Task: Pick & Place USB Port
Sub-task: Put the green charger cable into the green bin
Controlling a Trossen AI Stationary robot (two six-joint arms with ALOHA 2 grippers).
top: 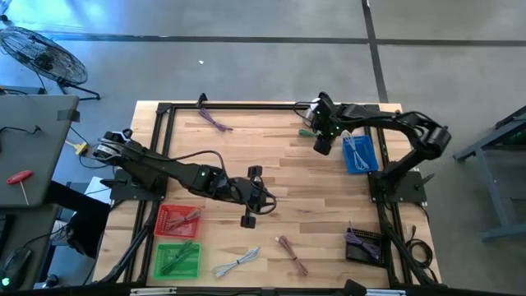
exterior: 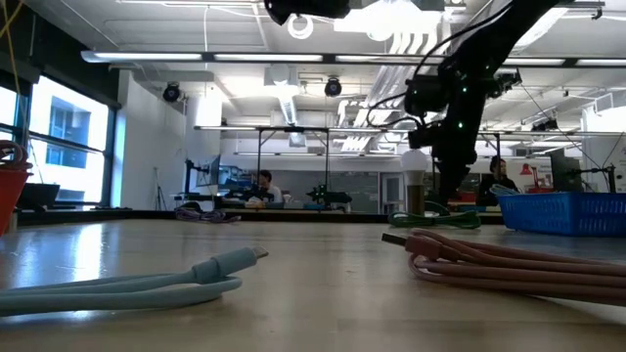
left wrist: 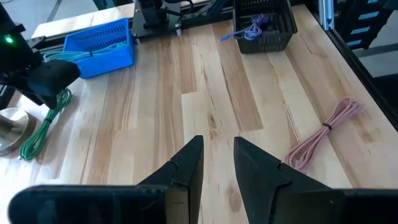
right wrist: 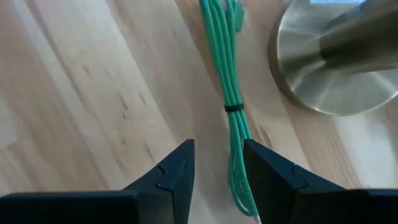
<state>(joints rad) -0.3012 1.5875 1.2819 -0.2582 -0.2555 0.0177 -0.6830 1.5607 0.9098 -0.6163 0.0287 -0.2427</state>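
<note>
A green USB cable [right wrist: 231,106], bundled and tied with a black band, lies flat on the wooden table at the far right [top: 306,131]. My right gripper [right wrist: 217,165] hangs open just above it, pointing down; the bundle runs between the fingers and passes under one of them. The high view shows this gripper [top: 322,146] beside the blue basket [top: 359,152]. My left gripper [left wrist: 217,162] is held above the table's middle [top: 267,199], slanting down, its fingers a little apart with nothing between them.
A round metal stand base [right wrist: 329,68] sits right beside the green cable. A purple cable [top: 215,119] lies at the far edge. Red [top: 177,220] and green [top: 177,259] baskets stand near left and a black basket [top: 364,245] near right, with a light-blue cable [top: 237,261] and a pink cable [top: 292,255] between them.
</note>
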